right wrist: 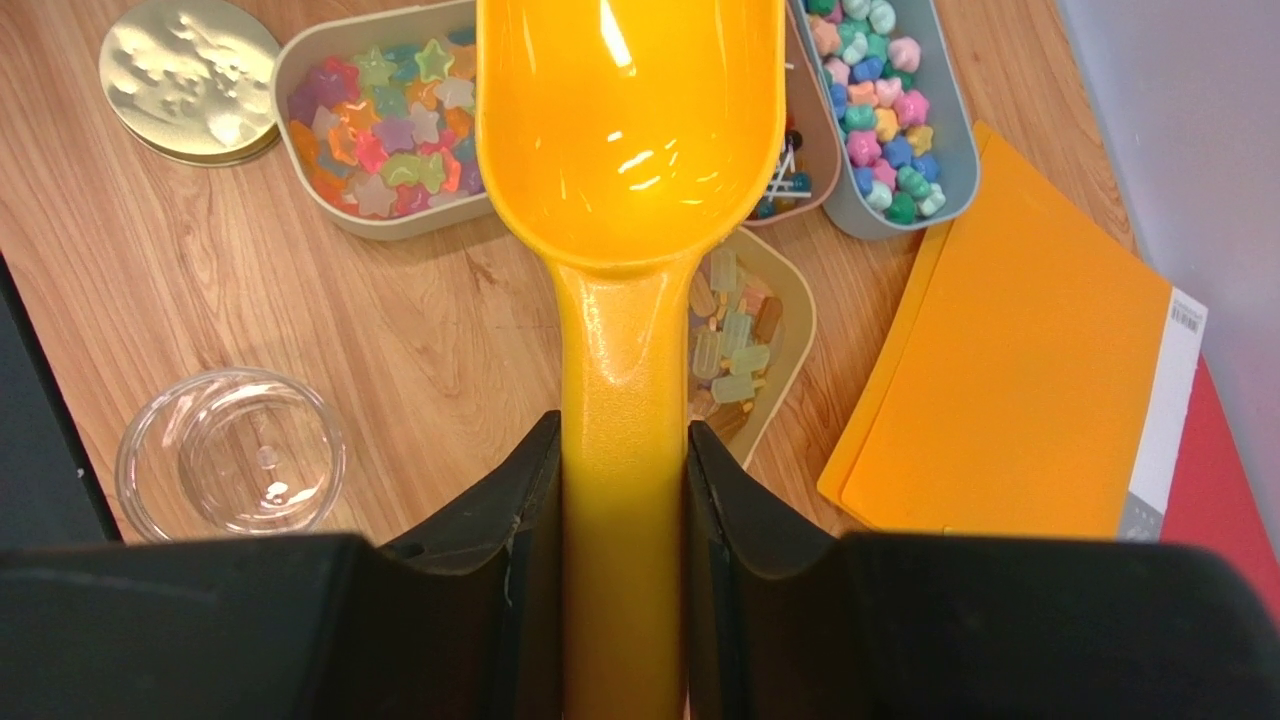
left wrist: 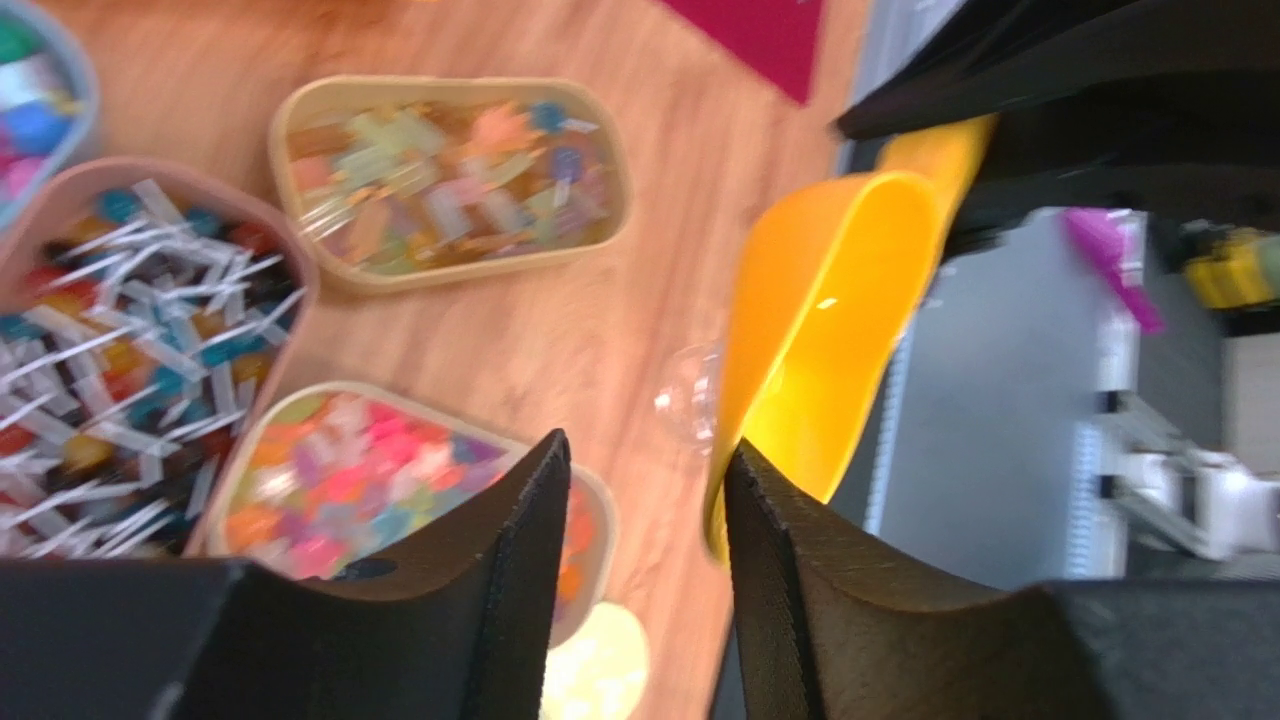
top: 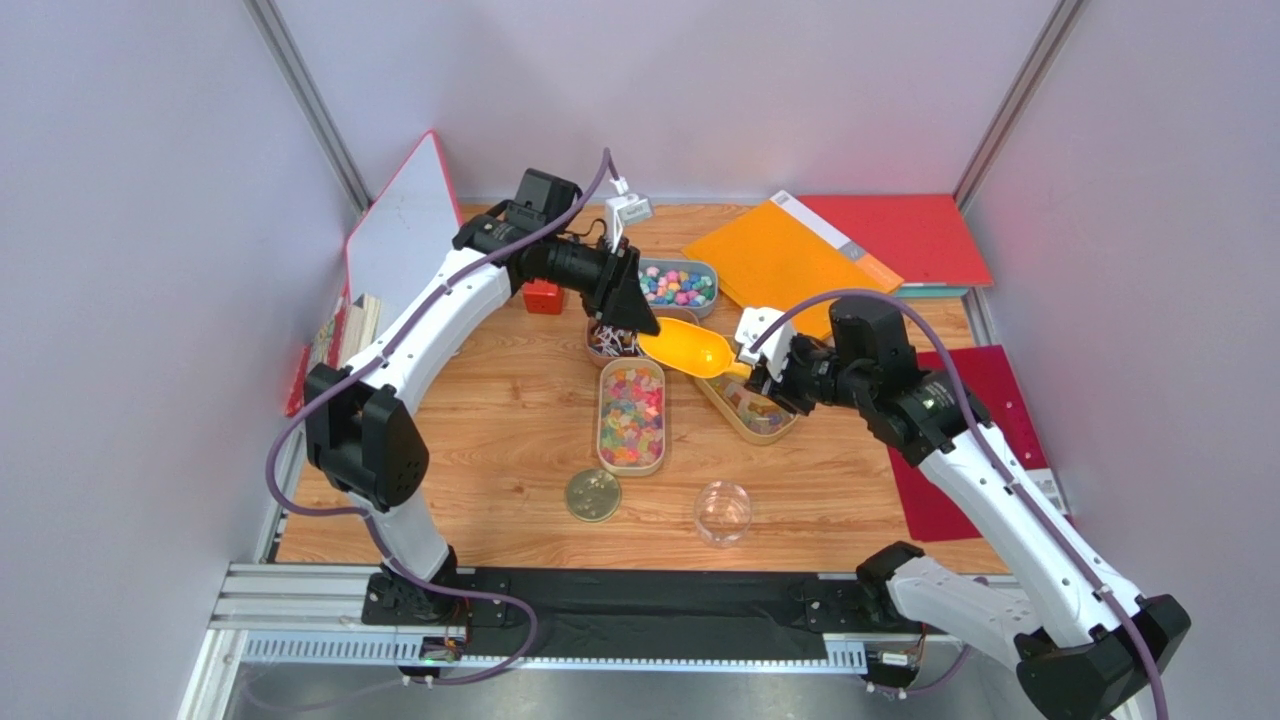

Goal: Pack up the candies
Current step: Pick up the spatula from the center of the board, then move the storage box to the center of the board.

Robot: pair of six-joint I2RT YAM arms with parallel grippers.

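Note:
The candies lie in four small trays: coloured star gummies (top: pixel 633 416) (right wrist: pixel 383 128), pastel wrapped bits (top: pixel 678 284) (right wrist: pixel 884 105), lollipops on white sticks and pale yellow gummies (top: pixel 751 408) (right wrist: pixel 736 353). A yellow scoop (top: pixel 688 348) (right wrist: pixel 631 135) hangs empty above the trays. My right gripper (top: pixel 759 368) (right wrist: pixel 624 428) is shut on its handle. My left gripper (top: pixel 628 312) (left wrist: pixel 646 450) stands open at the scoop's front rim (left wrist: pixel 827 315), which lies beside one finger, with nothing between the fingers.
An empty clear glass bowl (top: pixel 723 512) (right wrist: pixel 233 450) and a round gold lid (top: pixel 592 495) (right wrist: pixel 188 60) sit near the front. A red cube (top: pixel 543 296) is at the back left. Orange (top: pixel 789 255) and red (top: pixel 902 233) folders lie at the back right.

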